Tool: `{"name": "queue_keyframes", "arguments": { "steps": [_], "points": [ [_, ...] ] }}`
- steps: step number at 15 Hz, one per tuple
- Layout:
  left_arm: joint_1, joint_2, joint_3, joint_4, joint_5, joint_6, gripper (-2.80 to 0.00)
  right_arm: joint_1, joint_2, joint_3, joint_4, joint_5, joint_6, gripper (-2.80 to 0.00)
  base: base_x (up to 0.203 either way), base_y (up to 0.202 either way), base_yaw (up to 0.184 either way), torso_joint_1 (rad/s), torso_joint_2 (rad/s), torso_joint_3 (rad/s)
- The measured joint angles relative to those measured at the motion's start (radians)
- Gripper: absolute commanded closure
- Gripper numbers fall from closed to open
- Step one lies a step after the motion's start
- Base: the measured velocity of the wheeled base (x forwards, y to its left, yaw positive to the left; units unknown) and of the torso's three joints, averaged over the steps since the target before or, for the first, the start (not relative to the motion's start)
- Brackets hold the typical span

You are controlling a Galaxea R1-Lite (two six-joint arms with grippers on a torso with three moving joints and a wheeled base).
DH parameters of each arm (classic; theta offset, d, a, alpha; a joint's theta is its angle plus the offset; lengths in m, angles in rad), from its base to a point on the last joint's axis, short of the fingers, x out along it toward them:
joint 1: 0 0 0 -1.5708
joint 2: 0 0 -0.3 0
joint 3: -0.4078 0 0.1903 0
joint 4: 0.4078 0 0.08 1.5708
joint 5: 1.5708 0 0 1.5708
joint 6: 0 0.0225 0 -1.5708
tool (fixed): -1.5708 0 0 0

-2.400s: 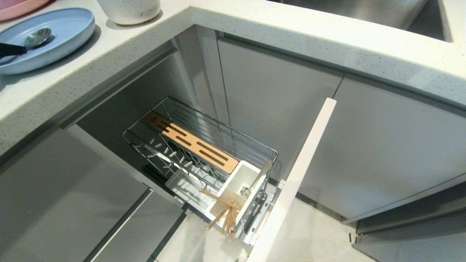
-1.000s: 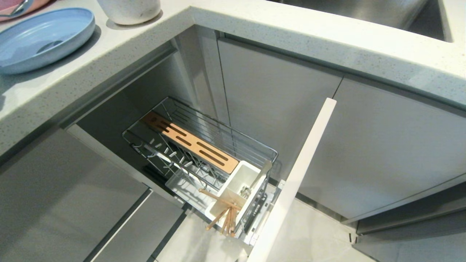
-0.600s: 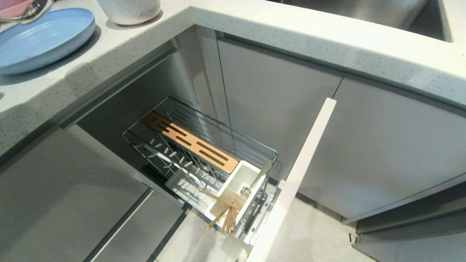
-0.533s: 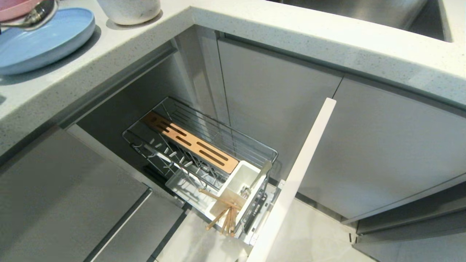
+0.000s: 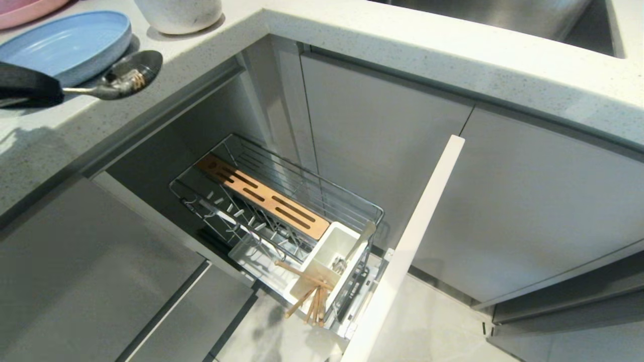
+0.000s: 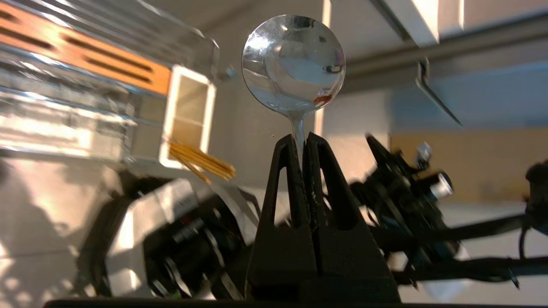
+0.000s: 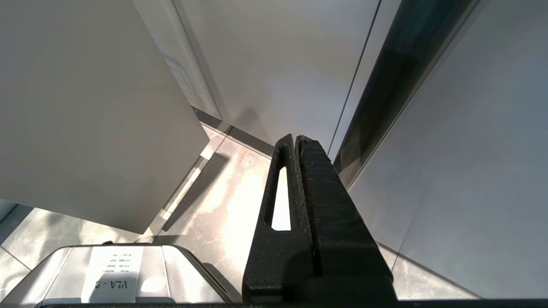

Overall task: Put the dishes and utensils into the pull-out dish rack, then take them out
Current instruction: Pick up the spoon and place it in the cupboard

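Observation:
My left gripper (image 5: 59,91) reaches in from the far left above the counter, shut on the thin handle of a silver spoon (image 5: 132,75). The spoon's bowl hangs over the counter's front edge, just beside the pale-blue plate (image 5: 70,42). In the left wrist view the gripper (image 6: 302,139) pinches the spoon (image 6: 293,64) just under its bowl. The off-white bowl (image 5: 178,15) stands behind the plate. Below, the pull-out dish rack (image 5: 236,211) is drawn out, and wooden chopsticks (image 5: 309,296) stick out of its white caddy (image 5: 332,251). My right gripper (image 7: 295,139) hangs shut and empty near the floor.
A pink plate (image 5: 22,9) shows at the top left corner. The rack's door front (image 5: 407,241) juts out to the right of the caddy. A tan slotted strip (image 5: 261,196) lies along the rack. A sink (image 5: 503,15) is at the back right.
The spoon was lifted off the blue plate and carried up and left by the pink plate. It has since swung back right and forward to the counter's edge.

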Motion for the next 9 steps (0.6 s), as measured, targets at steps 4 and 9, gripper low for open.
{"name": "queue_keyframes", "arguments": {
  "steps": [4,9],
  "points": [
    [-0.134,0.067,0.009,0.029,0.098,-0.032,0.0,0.0,0.0,0.0,0.0,0.0,0.0,0.0,0.0,0.0,0.0,0.0,0.0,0.0],
    [-0.323,0.172,0.009,0.023,0.277,-0.198,0.0,0.0,0.0,0.0,0.0,0.0,0.0,0.0,0.0,0.0,0.0,0.0,0.0,0.0]
  ]
}}
